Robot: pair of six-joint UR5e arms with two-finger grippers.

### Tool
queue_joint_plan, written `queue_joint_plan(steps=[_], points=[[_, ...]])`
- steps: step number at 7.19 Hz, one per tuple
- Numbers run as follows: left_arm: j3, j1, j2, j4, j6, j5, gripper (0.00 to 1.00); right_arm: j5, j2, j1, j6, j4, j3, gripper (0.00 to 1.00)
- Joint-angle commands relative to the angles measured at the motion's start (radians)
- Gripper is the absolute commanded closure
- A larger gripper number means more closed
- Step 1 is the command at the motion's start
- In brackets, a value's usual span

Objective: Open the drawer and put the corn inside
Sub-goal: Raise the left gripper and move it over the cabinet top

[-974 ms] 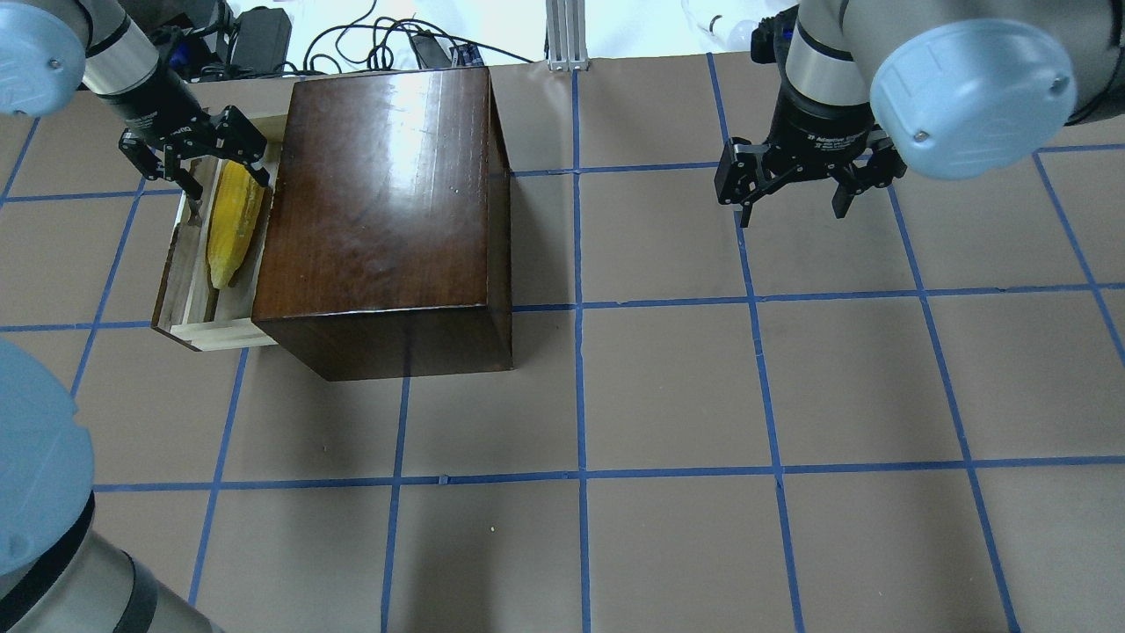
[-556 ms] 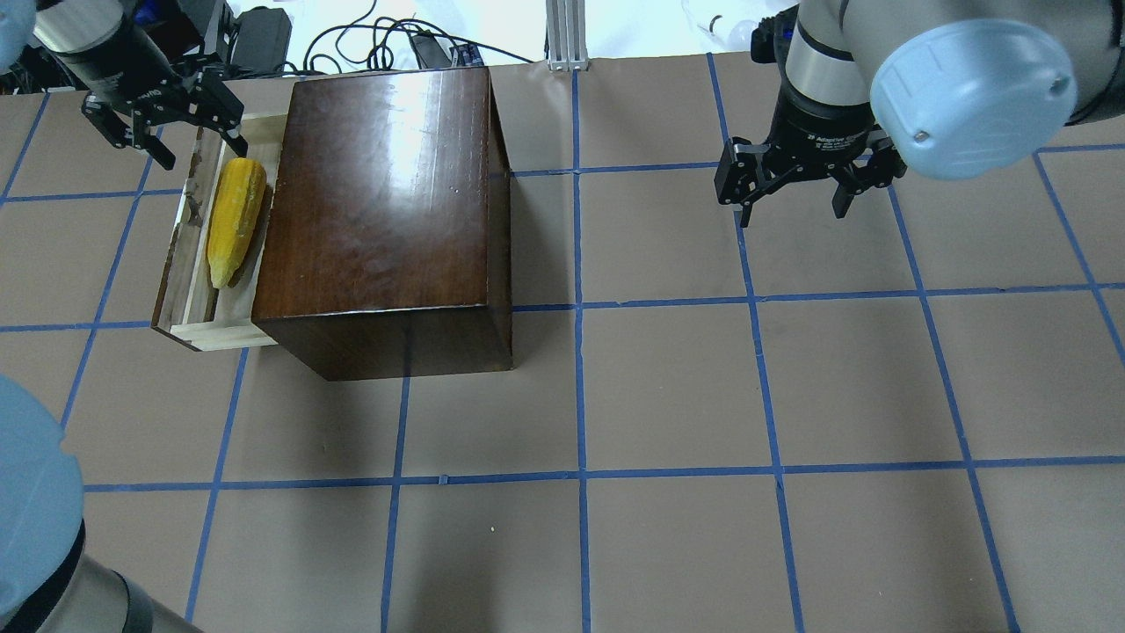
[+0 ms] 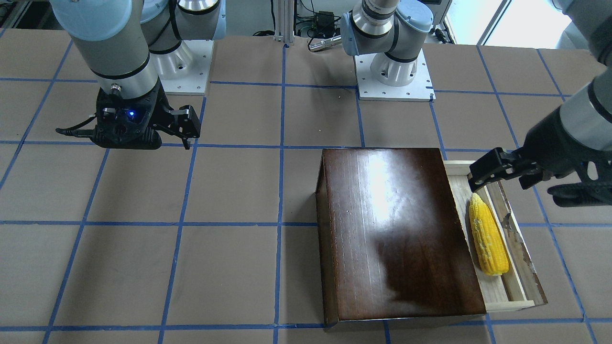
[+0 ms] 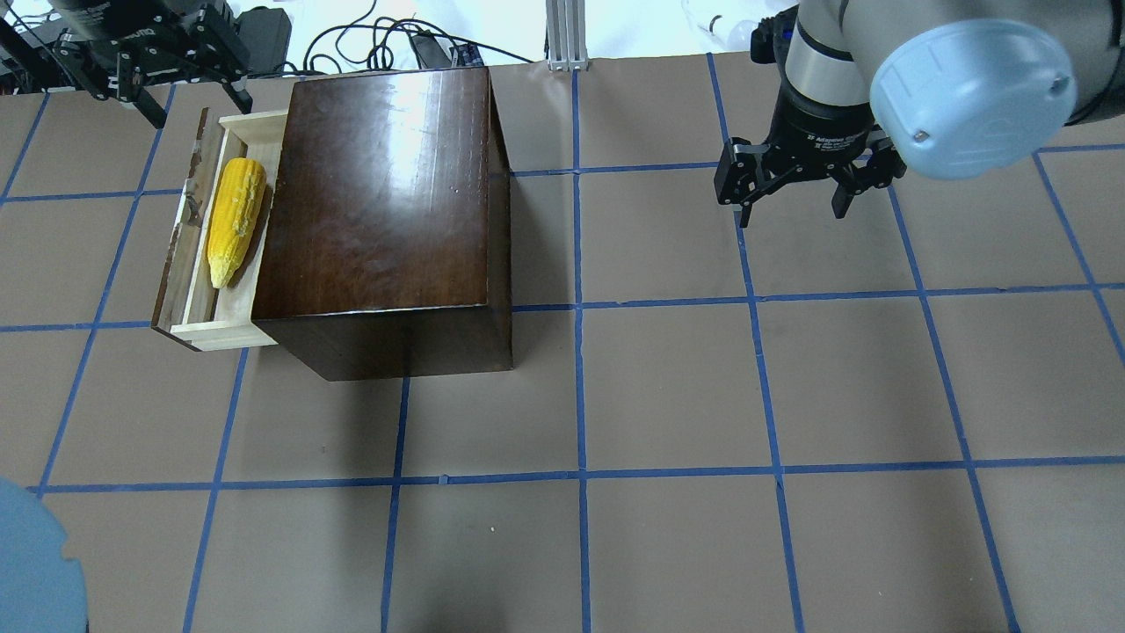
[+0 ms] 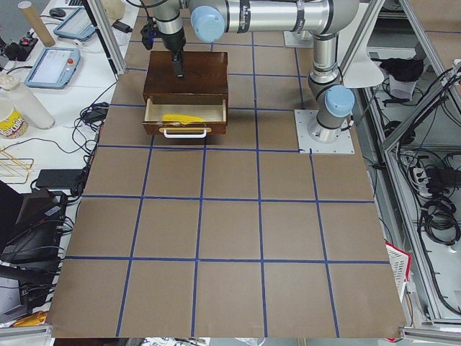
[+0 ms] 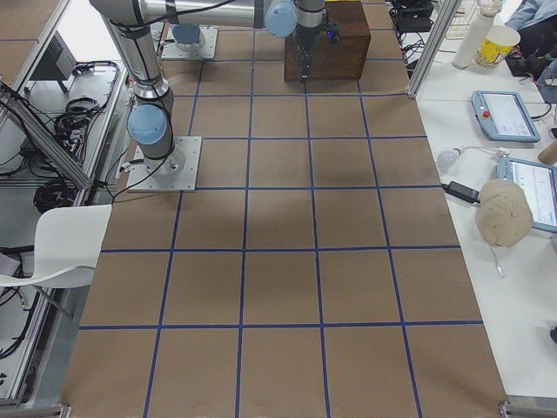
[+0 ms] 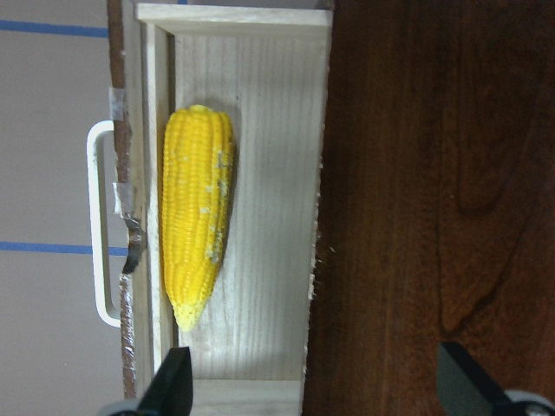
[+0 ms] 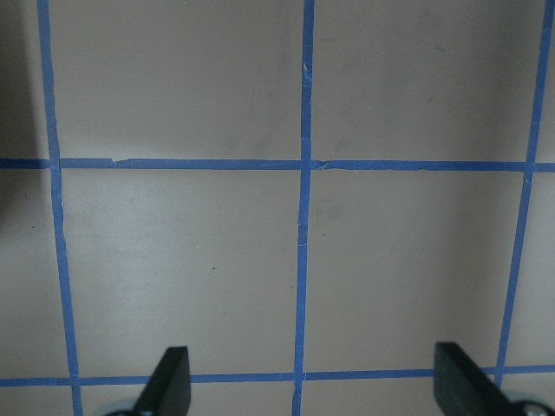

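Observation:
The yellow corn (image 4: 233,220) lies flat in the pulled-out drawer (image 4: 224,330) of the dark brown box (image 4: 378,193), its tip toward the robot. My left gripper (image 4: 198,97) is open and empty, raised above the drawer's near end and apart from the corn. In the left wrist view the corn (image 7: 198,217) rests on the drawer's pale wood floor (image 7: 269,173), with my left gripper (image 7: 316,386) open above it. The front view shows the corn (image 3: 487,239) and my left gripper (image 3: 502,179). My right gripper (image 4: 791,207) is open and empty over bare table.
The drawer has a white handle (image 7: 100,225) on its scuffed front panel. Cables and power supplies (image 4: 264,35) lie past the table's far edge. The table is brown paper with a blue tape grid (image 4: 580,475). My right gripper (image 8: 312,390) sees only this paper.
My left gripper, open, has lifted and drawn back from over the corn toward the robot. The corn stays in the drawer. The right arm has not moved.

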Motion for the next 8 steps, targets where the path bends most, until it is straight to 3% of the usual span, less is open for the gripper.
queue_joint_plan(steps=[1,8], points=[[-0.025,-0.09,0.019,-0.021,-0.086,0.042,0.0,-0.001,-0.002,0.0,0.0,-0.001,0.0,0.0],[-0.213,-0.149,0.137,-0.006,-0.127,0.029,0.0,-0.002,0.0,0.0,0.0,0.001,0.0,0.0]])
